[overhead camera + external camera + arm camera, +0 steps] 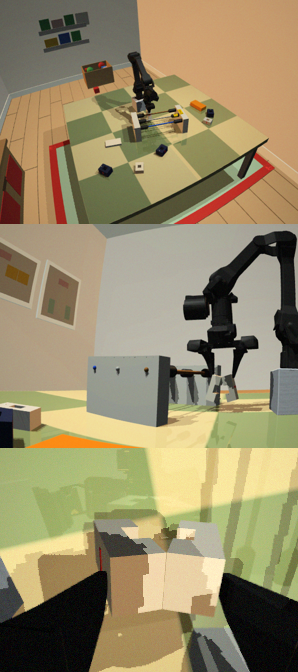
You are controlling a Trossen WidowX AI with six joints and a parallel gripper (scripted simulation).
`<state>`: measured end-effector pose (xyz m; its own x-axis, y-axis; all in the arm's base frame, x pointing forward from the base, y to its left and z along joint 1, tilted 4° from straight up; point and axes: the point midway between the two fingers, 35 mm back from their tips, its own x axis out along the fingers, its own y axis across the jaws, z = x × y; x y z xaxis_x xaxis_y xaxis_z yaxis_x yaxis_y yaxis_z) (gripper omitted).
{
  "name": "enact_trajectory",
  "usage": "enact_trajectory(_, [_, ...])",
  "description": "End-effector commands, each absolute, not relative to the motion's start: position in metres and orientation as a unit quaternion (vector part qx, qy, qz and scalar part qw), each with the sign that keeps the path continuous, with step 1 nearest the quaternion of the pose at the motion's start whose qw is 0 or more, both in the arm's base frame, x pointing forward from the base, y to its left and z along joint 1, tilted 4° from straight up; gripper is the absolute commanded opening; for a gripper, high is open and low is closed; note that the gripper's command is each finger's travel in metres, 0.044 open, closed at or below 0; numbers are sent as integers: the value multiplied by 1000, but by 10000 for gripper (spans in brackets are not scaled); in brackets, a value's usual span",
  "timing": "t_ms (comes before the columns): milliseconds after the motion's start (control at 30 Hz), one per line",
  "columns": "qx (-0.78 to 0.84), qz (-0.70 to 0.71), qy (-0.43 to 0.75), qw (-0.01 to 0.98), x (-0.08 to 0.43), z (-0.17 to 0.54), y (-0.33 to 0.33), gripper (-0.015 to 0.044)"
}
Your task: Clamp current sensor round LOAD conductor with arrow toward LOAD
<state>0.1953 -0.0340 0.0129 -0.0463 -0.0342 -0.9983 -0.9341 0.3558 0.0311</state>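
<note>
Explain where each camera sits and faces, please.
Top: high above the table, looking down; whole black arm shows.
Exterior: low beside the table, looking across it; arm and gripper show.
Wrist: on the arm near the gripper, looking past its fingers at the sensor.
Top and exterior share the conductor rack.

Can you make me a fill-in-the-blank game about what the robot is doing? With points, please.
The black gripper (149, 115) (222, 376) (163, 580) is shut on the open white ____.
The rod nearest the robot's base is brown, the middle one is grey, and the farthest is ____.
The flat block lying beyond the rod stand's yellow label is coloured ____.
The small cube on the floor near the toy box (99, 79) is ____.

Missing words: sensor; blue; orange; red.
</note>
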Motion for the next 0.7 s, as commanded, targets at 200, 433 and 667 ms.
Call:
enact_trajectory(200, [-403, 399, 600, 565, 206, 64, -33, 0])
enact_trajectory(433, [-402, 400, 599, 565, 208, 98, -33, 0])
enact_trajectory(667, [-400, 398, 601, 566, 208, 118, -33, 0])
